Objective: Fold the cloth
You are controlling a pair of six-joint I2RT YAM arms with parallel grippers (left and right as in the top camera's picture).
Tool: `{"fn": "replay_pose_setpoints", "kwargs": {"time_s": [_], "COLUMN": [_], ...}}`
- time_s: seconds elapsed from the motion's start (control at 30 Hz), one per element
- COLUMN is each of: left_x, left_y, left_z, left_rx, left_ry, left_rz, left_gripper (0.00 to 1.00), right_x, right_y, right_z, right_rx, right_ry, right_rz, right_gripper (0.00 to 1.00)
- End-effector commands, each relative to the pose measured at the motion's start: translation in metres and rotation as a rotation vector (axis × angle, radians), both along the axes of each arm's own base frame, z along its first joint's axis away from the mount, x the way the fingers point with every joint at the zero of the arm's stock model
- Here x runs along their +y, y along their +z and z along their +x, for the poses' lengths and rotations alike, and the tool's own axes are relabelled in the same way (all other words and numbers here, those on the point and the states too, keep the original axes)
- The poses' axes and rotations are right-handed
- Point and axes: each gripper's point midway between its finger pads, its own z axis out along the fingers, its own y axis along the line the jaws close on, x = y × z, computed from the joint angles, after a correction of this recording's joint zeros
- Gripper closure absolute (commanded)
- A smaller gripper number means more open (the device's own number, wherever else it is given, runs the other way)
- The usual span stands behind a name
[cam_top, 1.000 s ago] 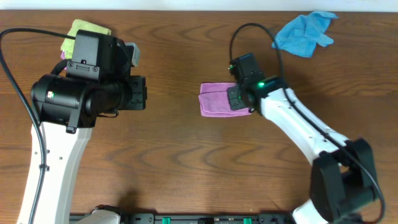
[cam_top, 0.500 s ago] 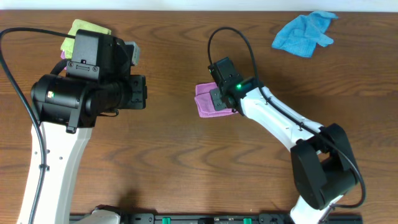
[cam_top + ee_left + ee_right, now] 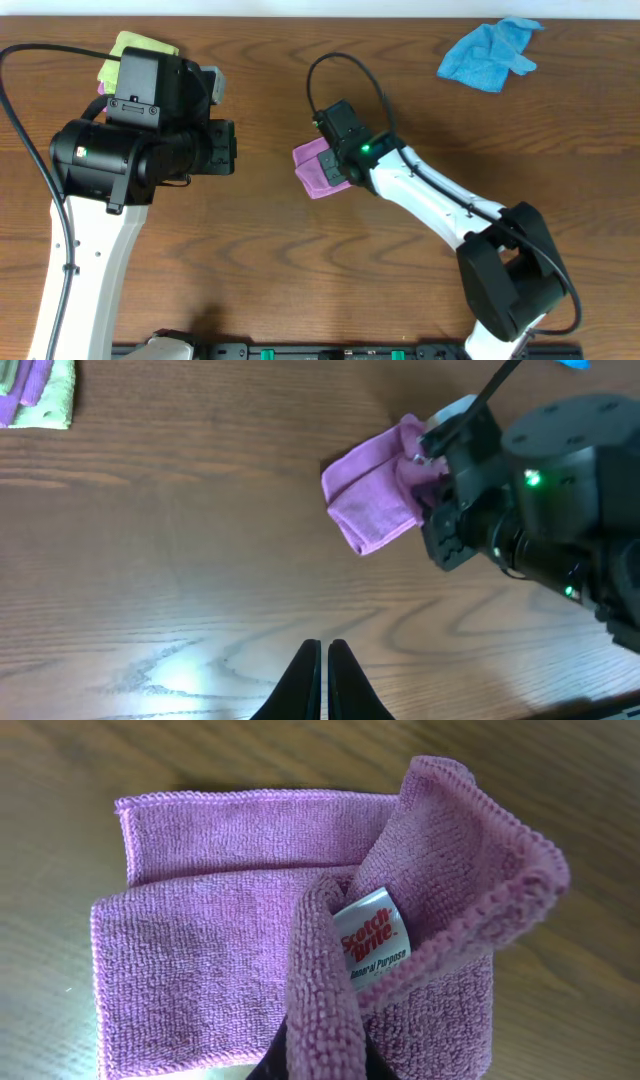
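Note:
The cloth (image 3: 313, 170) is a mauve towel, folded into a small rectangle on the wooden table left of centre. One edge of the cloth (image 3: 220, 940) is pinched up into a ridge, and its white tag (image 3: 372, 942) shows beside that ridge. My right gripper (image 3: 338, 165) is shut on this raised fold, with its dark fingers (image 3: 300, 1055) mostly hidden under the fabric. In the left wrist view the cloth (image 3: 368, 500) lies skewed beside the right gripper's black head (image 3: 470, 510). My left gripper (image 3: 324, 647) is shut on nothing, above bare wood short of the cloth.
A crumpled bright blue cloth (image 3: 487, 55) lies at the far right. A lime-green folded cloth (image 3: 130, 50) sits at the far left behind the left arm, with a purple piece on the green cloth (image 3: 45, 395). A black cable (image 3: 345, 70) arcs over the right wrist.
My right arm has swung left, dragging the cloth with it across the table and turning it somewhat. The left arm has not moved.

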Motion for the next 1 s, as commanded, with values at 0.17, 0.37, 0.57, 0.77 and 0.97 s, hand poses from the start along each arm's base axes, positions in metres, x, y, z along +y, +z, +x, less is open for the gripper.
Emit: {"fn": "replay_pose_setpoints", "kwargs": {"time_s": [0.17, 0.37, 0.57, 0.77, 0.97], "left_x": [0.002, 0.002, 0.002, 0.003, 0.002], "left_y": [0.001, 0.002, 0.006, 0.013, 0.013], "left_z": [0.001, 0.003, 0.001, -0.002, 0.0], "left_rx": [-0.009, -0.019, -0.034, -0.062, -0.063], "left_ry": [-0.003, -0.003, -0.003, -0.003, -0.003], "left_rz": [0.014, 0.011, 0.008, 0.002, 0.002], "left_gripper": [0.94, 0.94, 0.94, 0.94, 0.94], "right_x": [0.005, 0.019, 0.045, 0.032, -0.036], "right_y": [-0.006, 0.012, 0.016, 0.008, 0.003], "right_z": [0.001, 0.001, -0.008, -0.005, 0.017], "right_rx": [-0.022, -0.07, -0.099, -0.096, -0.026], "right_ry": [0.042, 0.082, 0.158, 0.076, -0.179], "right_rz": [-0.068, -0.108, -0.122, -0.16, -0.164], "right_gripper": [0.99, 0.99, 0.99, 0.99, 0.99]}}
